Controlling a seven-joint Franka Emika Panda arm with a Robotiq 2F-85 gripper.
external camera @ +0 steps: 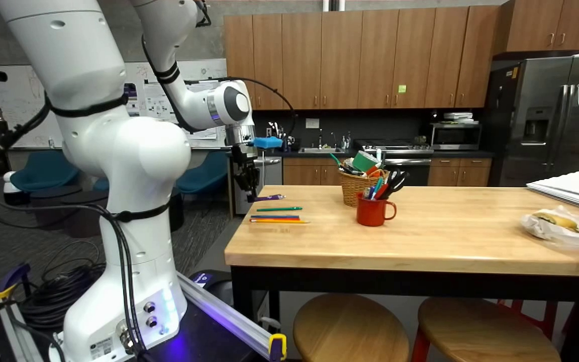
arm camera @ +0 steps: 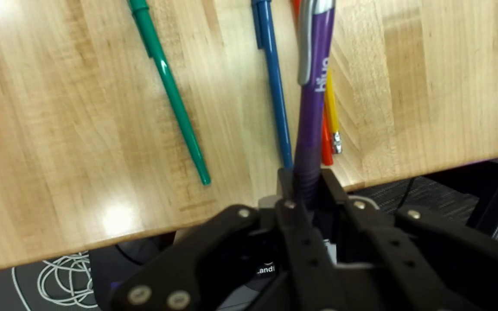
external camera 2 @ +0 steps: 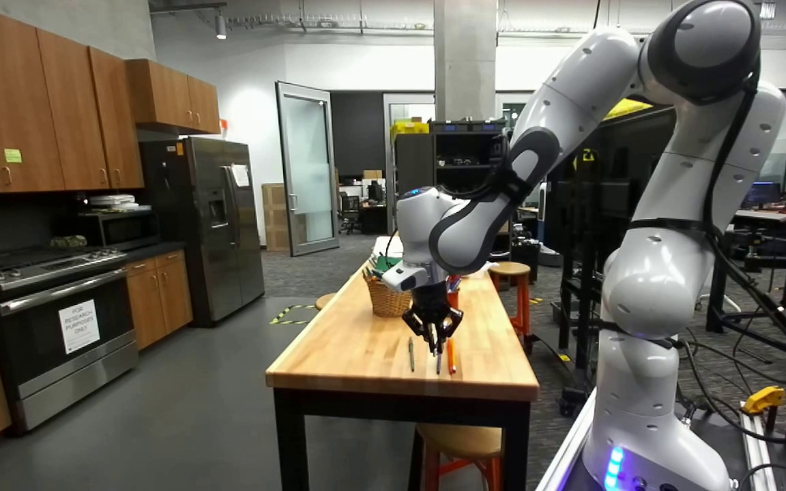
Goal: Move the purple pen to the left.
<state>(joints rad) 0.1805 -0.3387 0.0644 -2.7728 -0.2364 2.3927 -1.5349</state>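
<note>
The purple pen has a silver clip and white lettering. In the wrist view it points up from between the fingertips, looking larger and closer than the pens on the table. It also shows in an exterior view as a short dark stick at the fingertips, near the table's end. My gripper is shut on one end of the pen and holds it above the tabletop. The gripper points down over the table end in an exterior view, where the pen is hard to make out. The gripped end is hidden by the fingers.
Beneath lie a green pen, a blue pen, an orange-red pen and a yellow pencil. A red mug and a wicker basket, both filled, stand farther along the wooden table. A wrapped sandwich lies beyond.
</note>
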